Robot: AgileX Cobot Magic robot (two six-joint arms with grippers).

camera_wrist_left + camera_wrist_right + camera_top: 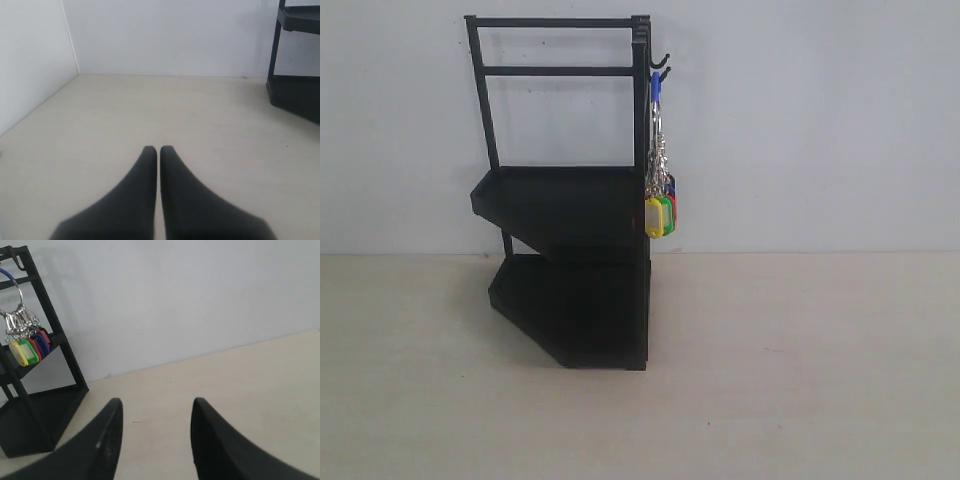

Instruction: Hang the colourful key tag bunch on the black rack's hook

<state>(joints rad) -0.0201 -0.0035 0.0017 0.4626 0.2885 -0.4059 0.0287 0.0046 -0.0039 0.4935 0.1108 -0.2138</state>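
Observation:
The black rack (pixel 570 200) stands upright at the back of the table, against the white wall. The colourful key tag bunch (pixel 660 215) hangs by its blue loop (pixel 656 88) from a small hook (pixel 661 66) on the rack's right side. The right wrist view also shows the bunch (pixel 27 347) hanging on the rack (pixel 35 405), well away from my right gripper (pixel 157 407), which is open and empty. My left gripper (pixel 158 150) is shut with nothing between its fingers; the rack's base (pixel 295 95) lies far off. Neither gripper appears in the exterior view.
The pale tabletop (pixel 800 370) stretches in front of the rack. White walls (pixel 165 35) close off the back and one side of the table.

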